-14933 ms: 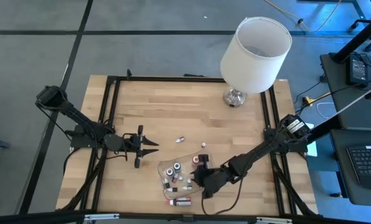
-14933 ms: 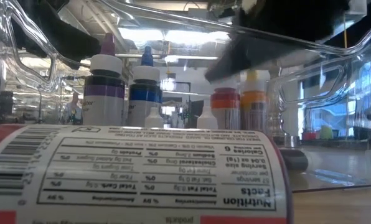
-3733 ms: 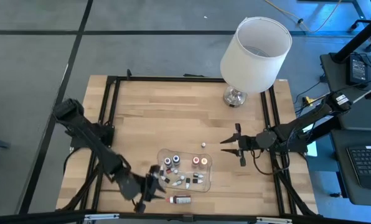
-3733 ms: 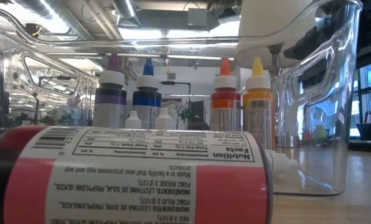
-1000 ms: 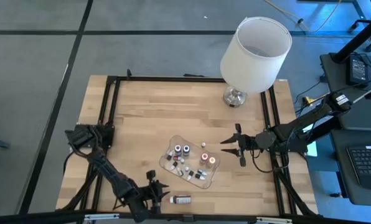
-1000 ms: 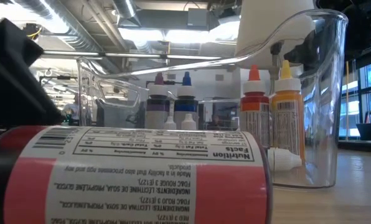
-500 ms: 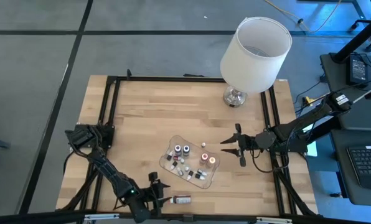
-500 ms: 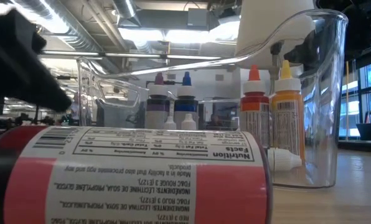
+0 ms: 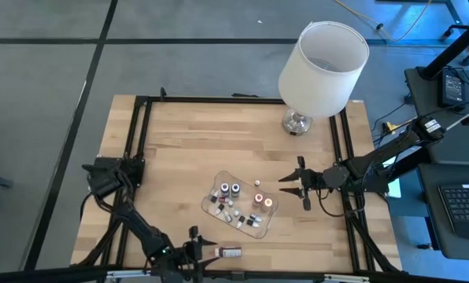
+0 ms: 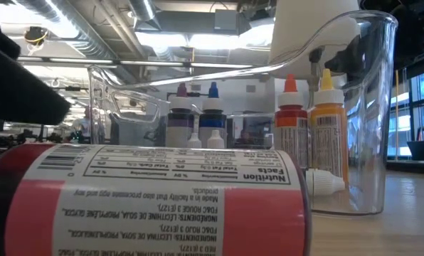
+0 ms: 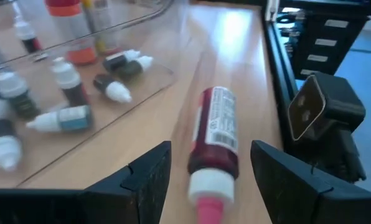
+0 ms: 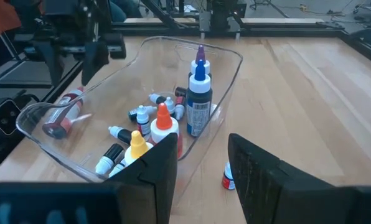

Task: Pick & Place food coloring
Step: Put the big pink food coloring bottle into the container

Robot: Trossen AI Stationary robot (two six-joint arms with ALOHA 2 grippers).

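In the low view, the lying red bottle [image 10: 162, 203] runs off the bottom edge and blocks the clear tray's [image 10: 368, 107] floor; small bottles [image 11: 73, 118] there blur in the left wrist view.

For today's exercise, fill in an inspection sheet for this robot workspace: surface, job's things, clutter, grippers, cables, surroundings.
Surface: wooden table in a black frame.
Job's things: red bottle lying outside the clear tray; upright bottles and small lying ones inside it; one small bottle on the wood beside it.
Clutter: lamp at the far edge.
Grippers: left gripper open, straddling the red bottle; right gripper open, beside the tray, holding nothing.
Cables: yellow cable off-table, right.
Surroundings: keyboard on a side desk.
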